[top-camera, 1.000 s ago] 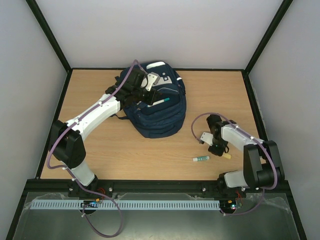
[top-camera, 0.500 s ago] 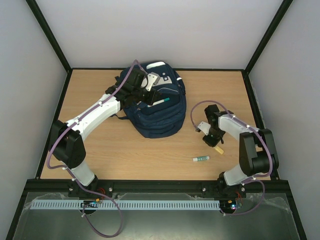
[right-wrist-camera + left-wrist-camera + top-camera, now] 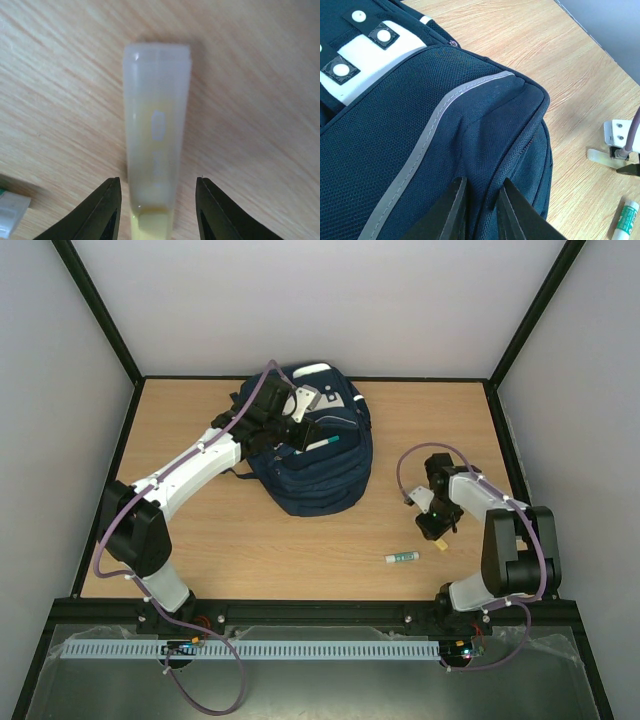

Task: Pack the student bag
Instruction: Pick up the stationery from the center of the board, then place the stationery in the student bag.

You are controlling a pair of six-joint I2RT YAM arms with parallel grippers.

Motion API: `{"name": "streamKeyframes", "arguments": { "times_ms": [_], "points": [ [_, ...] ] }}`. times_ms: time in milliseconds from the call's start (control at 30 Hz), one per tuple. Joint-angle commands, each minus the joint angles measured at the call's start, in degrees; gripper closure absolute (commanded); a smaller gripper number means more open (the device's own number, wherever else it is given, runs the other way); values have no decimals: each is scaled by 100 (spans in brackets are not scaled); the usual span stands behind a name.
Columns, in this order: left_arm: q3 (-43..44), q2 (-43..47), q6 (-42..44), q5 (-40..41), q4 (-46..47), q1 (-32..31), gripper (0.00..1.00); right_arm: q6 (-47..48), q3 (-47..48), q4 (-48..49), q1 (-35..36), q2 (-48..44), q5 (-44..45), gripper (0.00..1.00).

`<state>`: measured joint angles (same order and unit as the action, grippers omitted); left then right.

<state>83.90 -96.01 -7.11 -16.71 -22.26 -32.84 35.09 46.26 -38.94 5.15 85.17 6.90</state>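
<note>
Straddling a translucent tube [image 3: 156,125] lying between its parted, released jaws, the right gripper [image 3: 157,200] is hanging just beside a glue stick [image 3: 9,214]. Farther off, the left gripper [image 3: 480,210] is clenching a fold of the student bag [image 3: 410,125] beneath it.

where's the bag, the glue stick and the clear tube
student bag [image 3: 320,482], top view, lower front panel
glue stick [image 3: 402,557], top view, middle of its body
clear tube [image 3: 157,120], right wrist view, middle of its body
</note>
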Motion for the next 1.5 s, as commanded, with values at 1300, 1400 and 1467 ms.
{"name": "streamKeyframes", "arguments": {
  "times_ms": [1300, 1400, 1467],
  "points": [
    [251, 13, -120, -417, 157, -250, 84, 2090, 1456, 1584, 4007, -878, 2195, 97],
    [235, 40, -90, -332, 152, -249, 84, 2488, 1557, 2015, 4270, -688, 2375, 98],
    [248, 38, -88, -346, 139, -250, 84, 2643, 1679, 2190, 4360, -450, 2412, 98]
  ]
}}
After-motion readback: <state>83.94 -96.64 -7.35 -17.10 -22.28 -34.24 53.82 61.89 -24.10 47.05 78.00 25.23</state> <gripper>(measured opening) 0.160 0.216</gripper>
